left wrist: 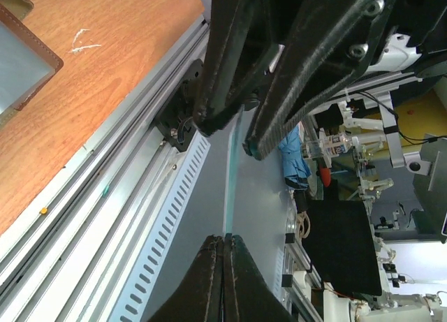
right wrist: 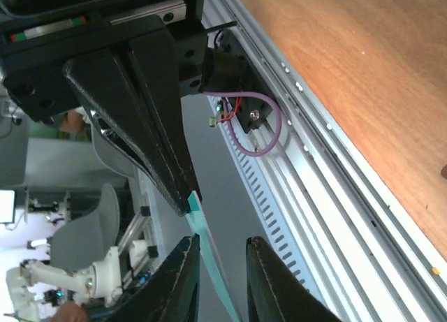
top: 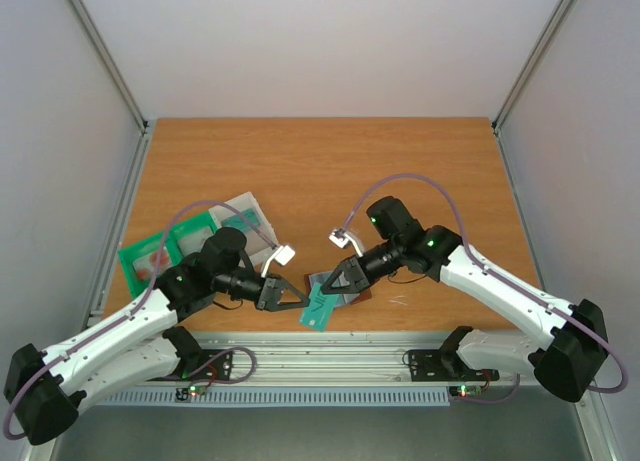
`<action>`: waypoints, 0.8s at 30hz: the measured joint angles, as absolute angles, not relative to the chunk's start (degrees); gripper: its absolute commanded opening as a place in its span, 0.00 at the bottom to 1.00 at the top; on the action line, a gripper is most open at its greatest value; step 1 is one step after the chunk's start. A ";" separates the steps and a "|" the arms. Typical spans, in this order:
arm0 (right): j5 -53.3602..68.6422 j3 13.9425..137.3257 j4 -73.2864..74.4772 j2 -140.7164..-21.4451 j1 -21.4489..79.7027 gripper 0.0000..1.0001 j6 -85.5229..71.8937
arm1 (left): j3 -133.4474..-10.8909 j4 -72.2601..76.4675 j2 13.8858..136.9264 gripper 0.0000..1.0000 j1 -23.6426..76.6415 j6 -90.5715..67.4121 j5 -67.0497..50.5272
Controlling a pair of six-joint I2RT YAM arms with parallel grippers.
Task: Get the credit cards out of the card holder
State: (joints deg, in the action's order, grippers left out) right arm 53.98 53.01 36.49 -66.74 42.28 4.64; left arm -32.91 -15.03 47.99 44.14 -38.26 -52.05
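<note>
My left claw (left wrist: 223, 242) clamped on thin teal card (top: 320, 307), right claw (right wrist: 223, 243) slightly parted around it, brown-edged holder (left wrist: 28, 67) beside, near table (top: 300, 161) edge.

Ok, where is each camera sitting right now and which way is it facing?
Top external: above and behind the bases, looking down on the table; both arms show, left claw meeting right claw.
Left wrist: looks along its shut claw toward the front rail; the right claw opposite.
Right wrist: looks along its open claw, left claw opposite.
Shared: both wrist views show the teal card between the claws.
</note>
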 measured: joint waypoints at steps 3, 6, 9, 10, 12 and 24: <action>54.15 52.51 35.40 -66.67 42.39 0.01 4.71 | -33.10 -15.79 47.99 0.00 44.12 -38.00 -51.62; 54.04 51.92 33.52 -65.69 42.39 0.01 3.99 | -33.82 -18.13 47.90 0.15 44.14 -37.45 -48.45; 53.08 51.13 31.86 -63.99 42.39 0.01 3.29 | -35.44 -20.67 46.41 0.40 44.34 -37.78 -42.98; 52.69 50.76 31.35 -63.53 42.39 0.01 2.74 | -36.29 -21.76 45.93 0.47 44.34 -38.09 -40.66; 51.64 49.63 29.28 -62.67 42.39 0.01 0.58 | -38.59 -24.58 45.19 0.60 44.31 -38.04 -35.68; 36.73 44.58 10.87 -59.22 42.39 0.01 -18.37 | -42.50 -31.83 32.88 0.78 44.27 -48.90 -13.23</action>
